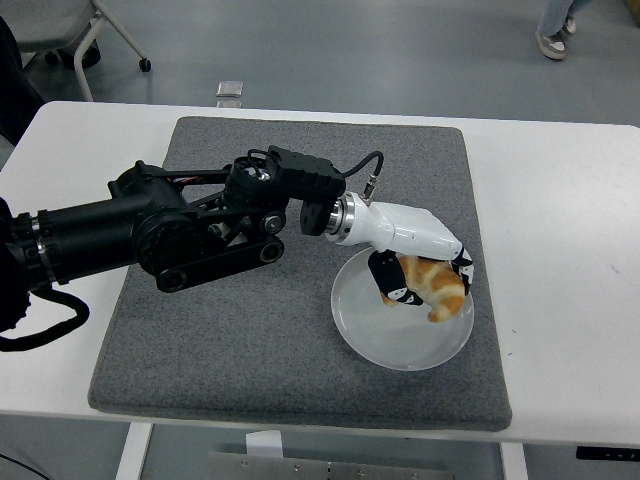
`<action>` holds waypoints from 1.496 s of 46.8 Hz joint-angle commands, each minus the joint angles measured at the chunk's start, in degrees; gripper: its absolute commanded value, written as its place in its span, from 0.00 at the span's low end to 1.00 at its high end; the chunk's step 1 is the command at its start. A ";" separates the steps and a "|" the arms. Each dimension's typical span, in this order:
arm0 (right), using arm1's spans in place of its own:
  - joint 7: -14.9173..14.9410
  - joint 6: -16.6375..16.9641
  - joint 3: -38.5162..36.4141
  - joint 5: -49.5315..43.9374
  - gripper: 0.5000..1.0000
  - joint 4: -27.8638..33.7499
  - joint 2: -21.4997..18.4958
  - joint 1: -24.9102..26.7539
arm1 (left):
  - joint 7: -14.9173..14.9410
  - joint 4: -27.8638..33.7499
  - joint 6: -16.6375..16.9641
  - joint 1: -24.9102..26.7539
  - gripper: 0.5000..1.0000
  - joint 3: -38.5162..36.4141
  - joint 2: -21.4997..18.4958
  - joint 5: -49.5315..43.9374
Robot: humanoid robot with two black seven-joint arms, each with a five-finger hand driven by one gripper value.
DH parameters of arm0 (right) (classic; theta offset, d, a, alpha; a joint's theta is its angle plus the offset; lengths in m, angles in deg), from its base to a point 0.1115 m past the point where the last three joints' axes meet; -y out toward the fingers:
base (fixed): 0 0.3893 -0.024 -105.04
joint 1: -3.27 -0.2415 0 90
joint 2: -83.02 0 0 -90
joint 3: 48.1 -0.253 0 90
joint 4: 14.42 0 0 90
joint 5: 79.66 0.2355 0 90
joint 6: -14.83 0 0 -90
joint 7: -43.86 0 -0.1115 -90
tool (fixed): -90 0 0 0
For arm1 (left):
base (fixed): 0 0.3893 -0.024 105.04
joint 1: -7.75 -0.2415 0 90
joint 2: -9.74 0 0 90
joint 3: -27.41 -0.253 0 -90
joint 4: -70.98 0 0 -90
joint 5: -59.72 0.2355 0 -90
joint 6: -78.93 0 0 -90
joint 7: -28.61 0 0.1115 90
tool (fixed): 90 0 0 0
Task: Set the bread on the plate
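A golden-brown bread roll [436,287] is held in my left hand [422,281], whose black fingers [390,281] curl around it. The hand, with its white shell, reaches in from the left over the grey mat. Hand and bread sit low over the upper right part of the white round plate [390,335]. The bread's lower end looks to be touching or just above the plate's surface. My right arm does not show.
A grey felt mat [230,330] covers the table's middle, with the plate on its lower right part. The white table [570,260] shows bare to the right. A person's foot [552,40] is at the top right, a chair base at the top left.
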 commanded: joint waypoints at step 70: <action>0.01 0.00 0.00 0.00 0.86 0.00 0.00 -0.01 | 0.35 -1.06 0.67 -0.63 0.49 -5.79 -0.62 -0.01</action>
